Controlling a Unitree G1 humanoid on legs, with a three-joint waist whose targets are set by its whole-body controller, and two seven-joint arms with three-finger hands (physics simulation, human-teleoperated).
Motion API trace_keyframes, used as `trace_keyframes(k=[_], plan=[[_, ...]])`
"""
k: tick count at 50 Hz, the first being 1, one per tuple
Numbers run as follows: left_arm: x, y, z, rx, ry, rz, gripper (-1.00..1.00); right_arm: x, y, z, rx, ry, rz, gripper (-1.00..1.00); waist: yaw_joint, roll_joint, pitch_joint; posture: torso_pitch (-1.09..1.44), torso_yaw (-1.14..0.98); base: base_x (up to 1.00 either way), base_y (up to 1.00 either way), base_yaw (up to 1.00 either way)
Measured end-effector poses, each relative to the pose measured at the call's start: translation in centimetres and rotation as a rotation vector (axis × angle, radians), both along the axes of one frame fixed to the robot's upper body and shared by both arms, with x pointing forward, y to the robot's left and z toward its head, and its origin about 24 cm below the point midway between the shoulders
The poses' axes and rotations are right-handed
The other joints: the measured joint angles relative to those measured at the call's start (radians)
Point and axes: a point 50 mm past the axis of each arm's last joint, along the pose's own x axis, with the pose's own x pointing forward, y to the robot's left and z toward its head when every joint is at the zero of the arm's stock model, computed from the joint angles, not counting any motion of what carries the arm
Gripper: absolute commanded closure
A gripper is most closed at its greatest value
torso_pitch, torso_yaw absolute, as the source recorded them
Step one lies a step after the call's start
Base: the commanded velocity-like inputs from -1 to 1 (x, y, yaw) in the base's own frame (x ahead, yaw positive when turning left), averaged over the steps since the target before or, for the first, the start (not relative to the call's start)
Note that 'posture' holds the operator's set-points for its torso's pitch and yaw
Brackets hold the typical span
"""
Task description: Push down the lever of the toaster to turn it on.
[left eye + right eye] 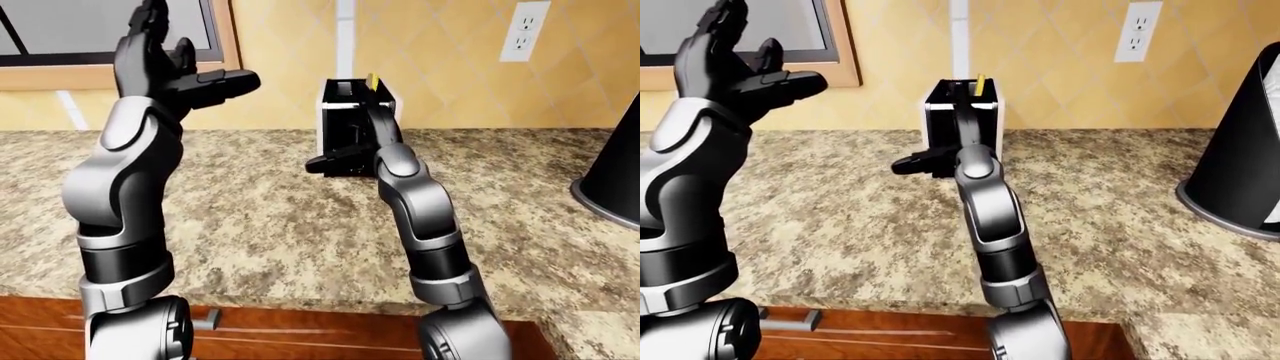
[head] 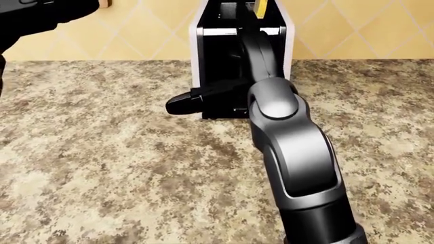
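Your right hand (image 2: 227, 81) is stretched across the granite counter (image 1: 260, 217) and pressed against the dark face of the toaster (image 2: 288, 38), with one black finger (image 2: 193, 100) jutting out toward the head view's left, low beside the toaster's base. The other fingers are stretched up in front of the toaster, so that hand is not clenched, nor can the lever be made out behind it. The toaster stands upright against the tiled wall, near the top centre of the eye views. Your left hand (image 1: 165, 64) is raised high at the left-eye view's upper left, fingers spread and holding nothing, well apart from the toaster.
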Motion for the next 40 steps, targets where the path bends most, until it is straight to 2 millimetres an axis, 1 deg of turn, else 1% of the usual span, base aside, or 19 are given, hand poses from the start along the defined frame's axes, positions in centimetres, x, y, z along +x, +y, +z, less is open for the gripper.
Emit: trace_keyframes(k=[6,21,33,40], plan=[[0.0,-0.1,0.0,0.002,0.001,-0.001,-1.00,0.5,-0.2,-0.5,-0.004,0.001,-0.009,-1.00,-0.001,0.000,0.001,-0.36,0.00,0.00,0.00,0.00],[0.0,-0.1,0.0,0.002,0.000,0.000,-1.00,1.4,-0.2,-0.7,0.020,-0.002,-0.013,-1.00,-0.001,-0.001,-0.001,-0.36,0.00,0.00,0.00,0.00],[-0.1,0.0,0.1,0.001,-0.001,0.000,-1.00,2.3,0.0,0.2,0.025,-0.008,-0.013,-1.00,-0.001,-0.001,0.000,-0.36,0.00,0.00,0.00,0.00],[-0.1,0.1,0.2,0.000,-0.005,0.004,-1.00,2.9,0.1,-0.4,0.027,0.009,-0.016,-1.00,-0.002,0.000,0.000,-0.36,0.00,0.00,0.00,0.00]])
